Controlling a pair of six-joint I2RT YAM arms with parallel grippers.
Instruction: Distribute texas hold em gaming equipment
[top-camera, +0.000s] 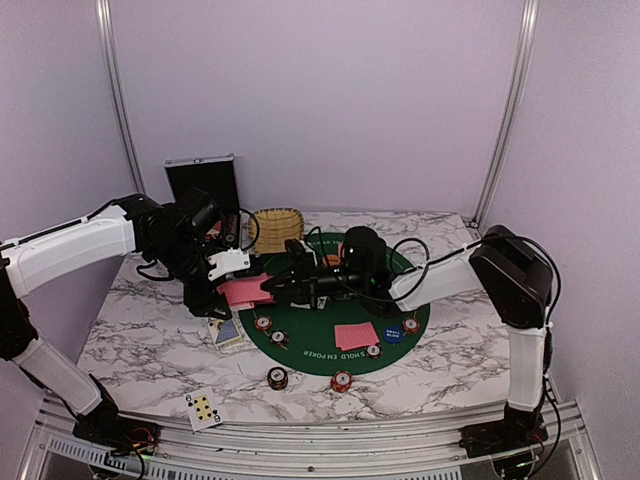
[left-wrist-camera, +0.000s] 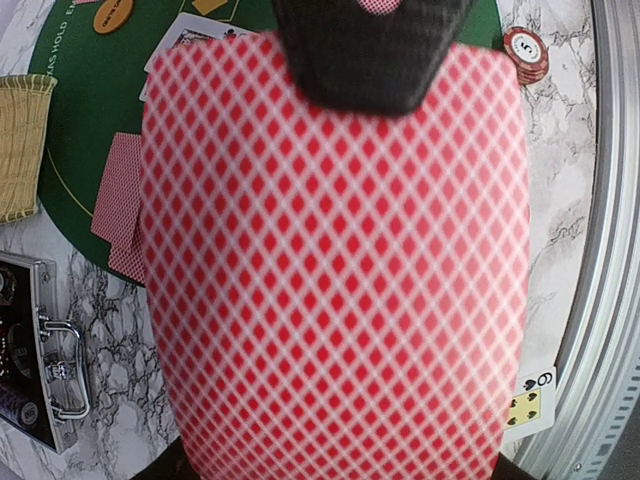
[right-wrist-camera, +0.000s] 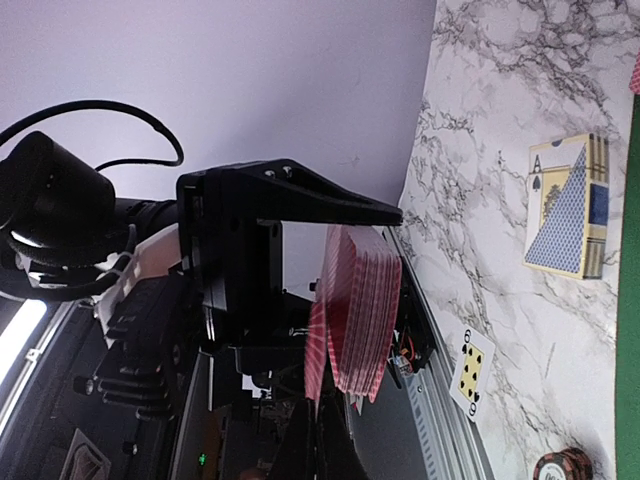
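Left tool grips red-backed cards; mat seemingly reads "HOLD EM POKER".

Left fingers pinch the red-backed deck (marble table behind).

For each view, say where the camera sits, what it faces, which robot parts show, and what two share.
Top external: above, behind the arms, facing down at the poker mat; both arms show.
Left wrist: on the left arm, facing down over the red-backed deck hiding the left gripper.
Right wrist: on the right arm, facing the left gripper.
Both wrists see the face-up six.
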